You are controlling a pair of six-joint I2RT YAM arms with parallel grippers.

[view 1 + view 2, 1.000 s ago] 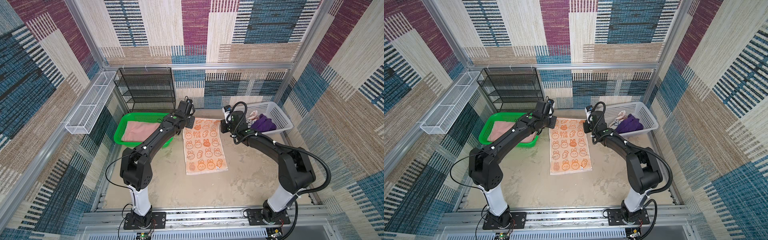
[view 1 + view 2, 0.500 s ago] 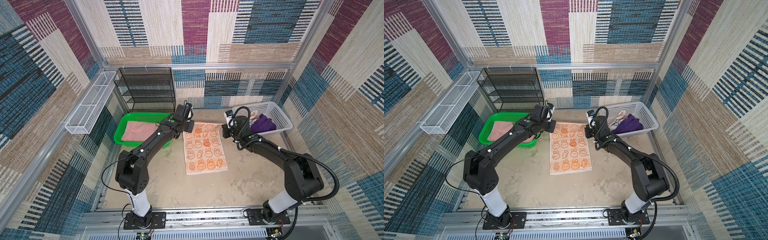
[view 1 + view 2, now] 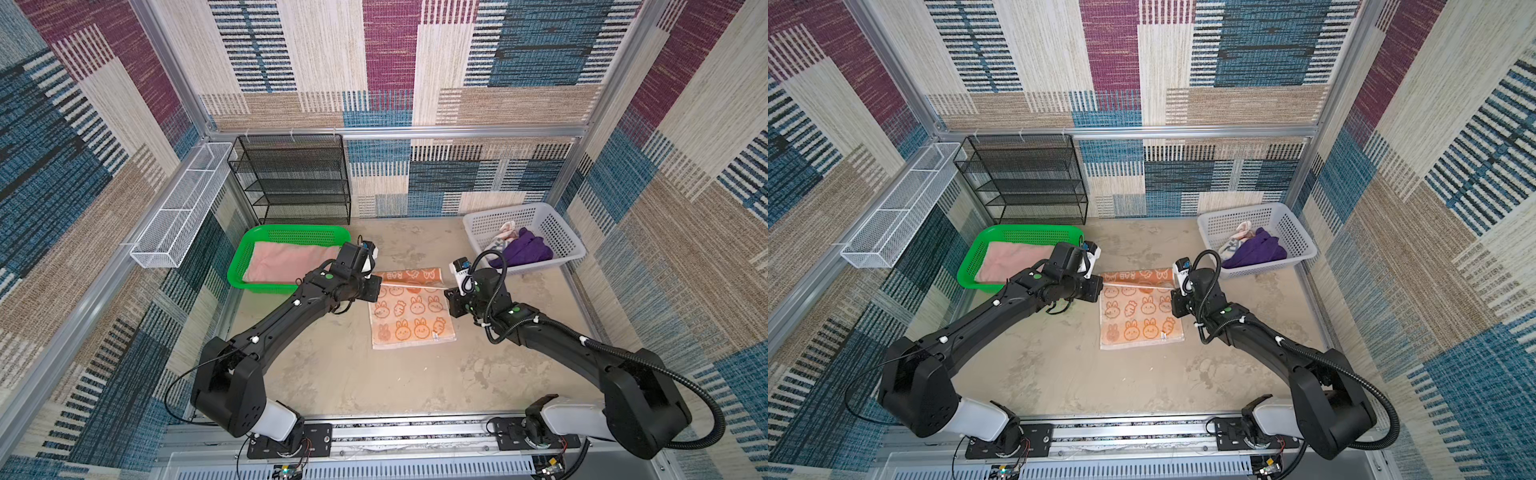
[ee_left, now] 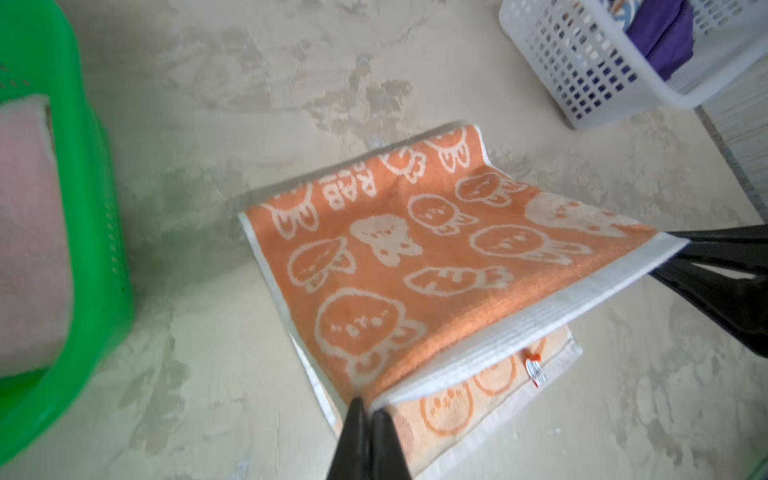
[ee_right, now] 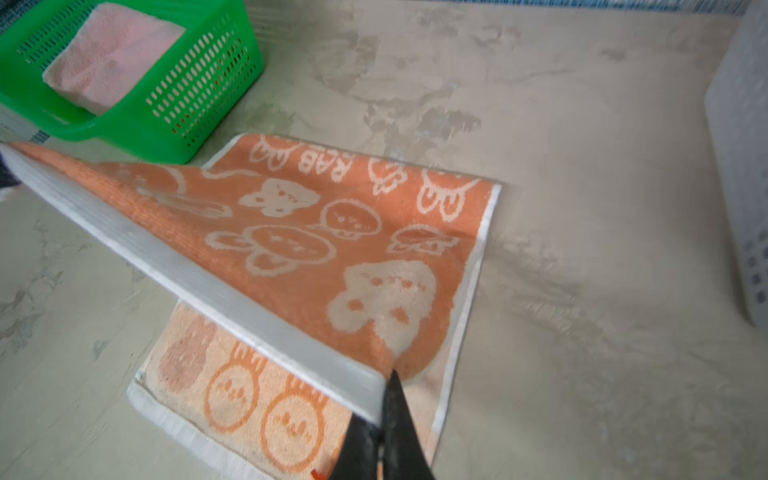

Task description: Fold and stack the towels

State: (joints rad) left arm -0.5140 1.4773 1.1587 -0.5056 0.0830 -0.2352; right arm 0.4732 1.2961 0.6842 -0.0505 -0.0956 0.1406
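Hanging between two grippers, one white edge of orange towel (image 3: pixel 409 318) was up off table (image 3: pixel 374 386), pulled straight. Left gripper (image 4: pixel 367 409) was pinched tight on one corner of that edge. Right gripper (image 5: pixel 390 378) was pinched tight on other corner. Lifted part curved back over flat part; near half lay flat on table. Pink towel (image 3: pixel 286 262) lay folded in green basket (image 3: pixel 291 230). Purple towel (image 3: pixel 525 249) and cream-and-blue towel (image 3: pixel 500 239) sat bunched in white basket (image 3: pixel 573 245).

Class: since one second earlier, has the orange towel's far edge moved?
Yes. On the orange towel, the far edge has folded toward the near side, away from the black rack.
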